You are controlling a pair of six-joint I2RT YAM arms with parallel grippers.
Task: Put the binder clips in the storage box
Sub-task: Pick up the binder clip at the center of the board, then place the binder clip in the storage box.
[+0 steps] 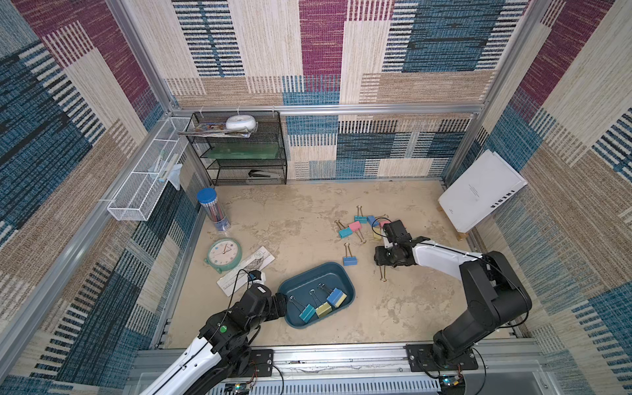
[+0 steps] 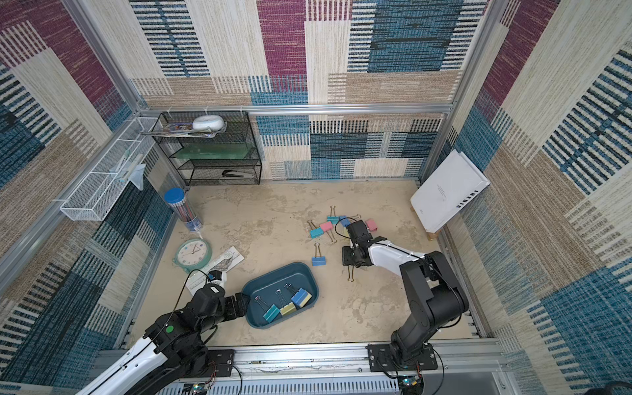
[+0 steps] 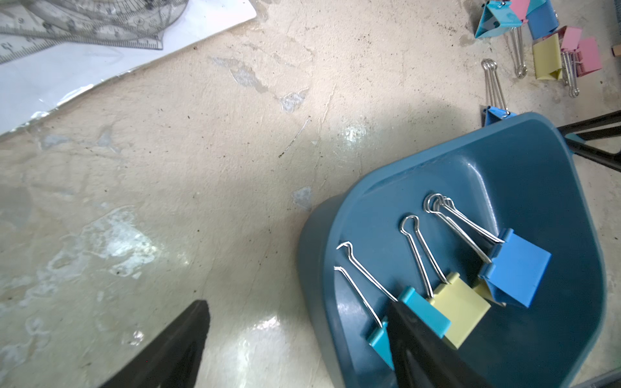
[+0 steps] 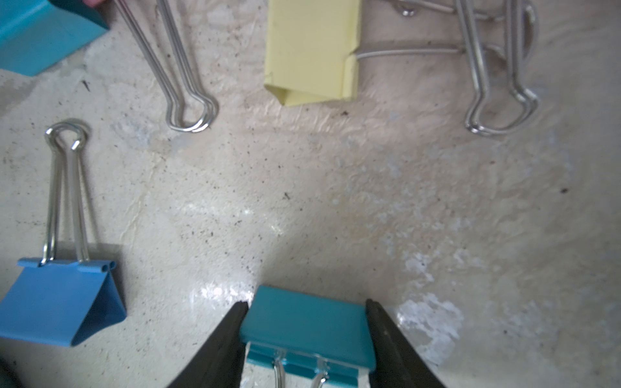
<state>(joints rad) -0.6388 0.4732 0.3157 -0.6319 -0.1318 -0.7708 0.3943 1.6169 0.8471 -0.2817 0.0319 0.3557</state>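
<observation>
Teal clip point(image 4: 305, 329) pinched across its body by right gripper point(image 4: 306, 304), black fingers pressed to both sides; lifted or not, cannot tell. Storage box point(image 1: 314, 277) sits near table point(image 1: 290, 219) front edge, between arms; teal, yellow and blue binder clips point(image 1: 323, 304) lie inside. Left gripper point(image 3: 296, 303) spread wide, astride box wall. Loose clips point(image 1: 355, 225) lie behind; blue clip point(image 1: 350, 260) just beyond box.

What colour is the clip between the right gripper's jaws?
That binder clip is teal; the right wrist view shows it best.
</observation>
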